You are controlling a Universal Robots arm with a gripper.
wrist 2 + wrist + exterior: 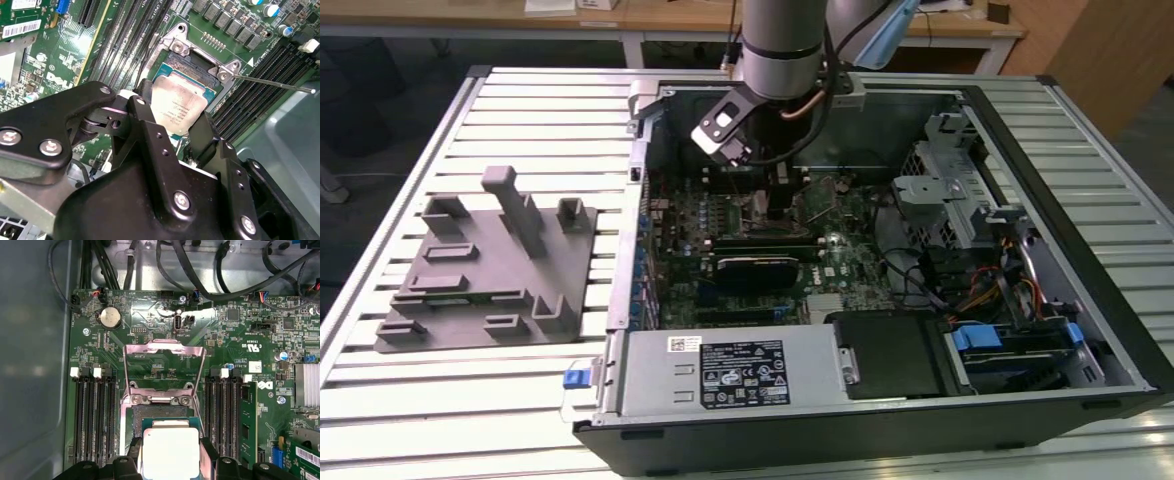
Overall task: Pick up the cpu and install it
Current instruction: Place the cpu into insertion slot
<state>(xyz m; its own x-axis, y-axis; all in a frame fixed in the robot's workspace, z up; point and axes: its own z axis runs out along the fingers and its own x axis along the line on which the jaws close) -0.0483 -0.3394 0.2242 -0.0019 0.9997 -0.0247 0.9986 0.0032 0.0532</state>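
Observation:
The cpu (179, 106) (170, 449) is a flat square chip with a silvery top and a pale green rim. My gripper (175, 120) (171, 462) is shut on it, one black finger (144, 107) against each of two opposite edges. In both wrist views the chip hangs close over the near part of the open motherboard socket (192, 64) (162, 412), partly covering it. The socket's metal load plate (164, 365) stands flipped up, and its thin lever (272, 82) sticks out sideways. In the exterior view my gripper (778, 200) is lowered inside the open computer case (1067, 300).
Memory slots (95, 415) (222, 410) flank the socket on both sides. Black cables (200, 270) run along the case wall beyond the board. A drive cage (961, 200) and a power supply (720, 372) fill the case's other parts. A grey fixture (487, 265) lies on the slatted table (534, 110).

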